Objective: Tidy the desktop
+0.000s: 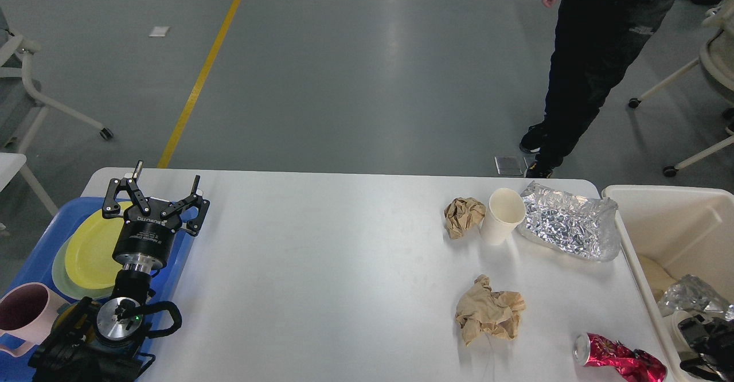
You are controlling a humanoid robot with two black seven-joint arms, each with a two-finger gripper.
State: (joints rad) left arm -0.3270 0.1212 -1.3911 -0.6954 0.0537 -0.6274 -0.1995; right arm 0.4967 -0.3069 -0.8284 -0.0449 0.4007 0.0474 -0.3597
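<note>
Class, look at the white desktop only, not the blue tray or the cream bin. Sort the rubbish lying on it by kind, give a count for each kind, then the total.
Crumpled brown paper balls: 2
White paper cups: 1
Silver foil bags: 1
Crushed red cans: 1
Total: 5

The right tool (708, 345) is a dark shape low inside the cream bin (671, 210), cut by the lower right corner; its fingers cannot be told apart. The crushed red can (619, 358) and pink mug (26, 313) run off the frame's edges. The blue tray (34, 256) is largely hidden under plates and the left arm. The standing person (590, 66) is cut off above the waist
</note>
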